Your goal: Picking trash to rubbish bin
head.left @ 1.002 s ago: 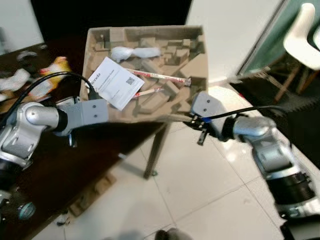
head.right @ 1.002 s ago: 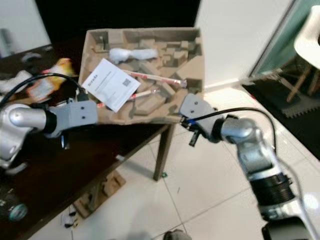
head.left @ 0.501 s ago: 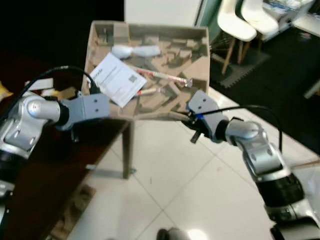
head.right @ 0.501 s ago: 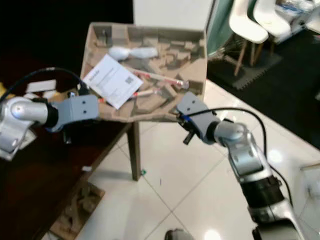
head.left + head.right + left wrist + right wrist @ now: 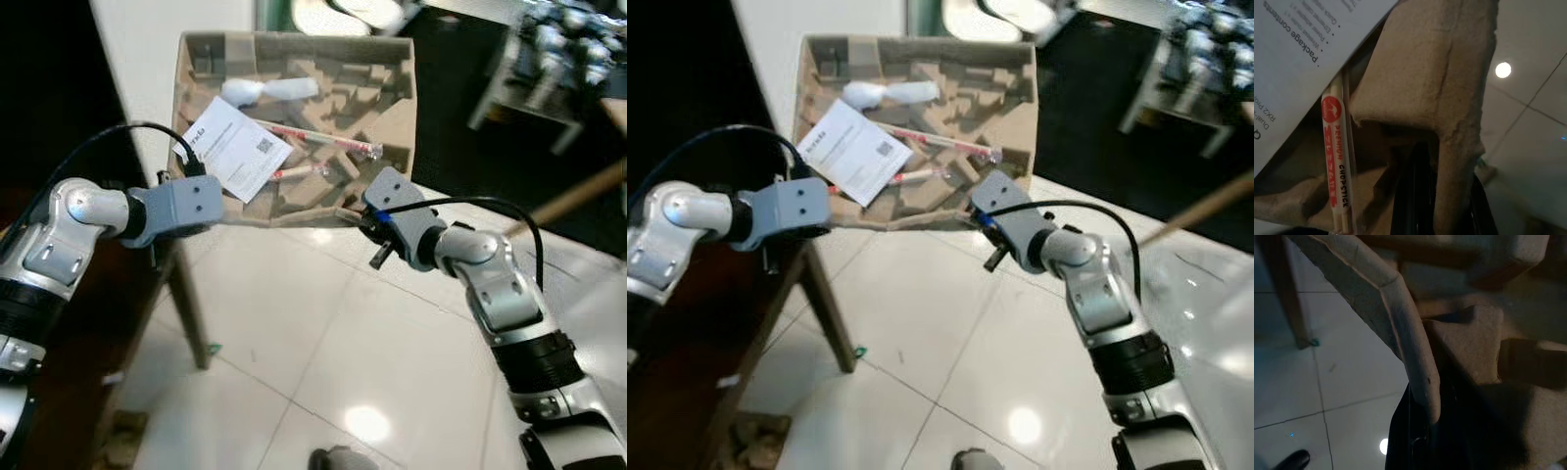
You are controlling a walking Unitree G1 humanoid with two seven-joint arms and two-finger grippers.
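Spread across the upper middle of the head views: a moulded brown cardboard tray, tilted up toward the camera and carried over pale floor tiles, clamped at its near edge from both sides. At lower left of the tray, the left gripper, closed on the rim; at the tray's lower right corner, the right gripper, closed on the edge likewise. Lying in the tray's compartments: a white printed leaflet at left, a crumpled white wrapper near the top, and two red-and-white chopstick sleeves slanting across the middle. Down the left of both head views, a dark table leg. Legible in the left wrist view alone: "chopstick" on a sleeve and part of the leaflet's text, beside a torn flap of cardboard. In the right wrist view, a curved cardboard rim over the dark fingers, most of it in shadow. Background furniture at upper right blurred and hard to make out.
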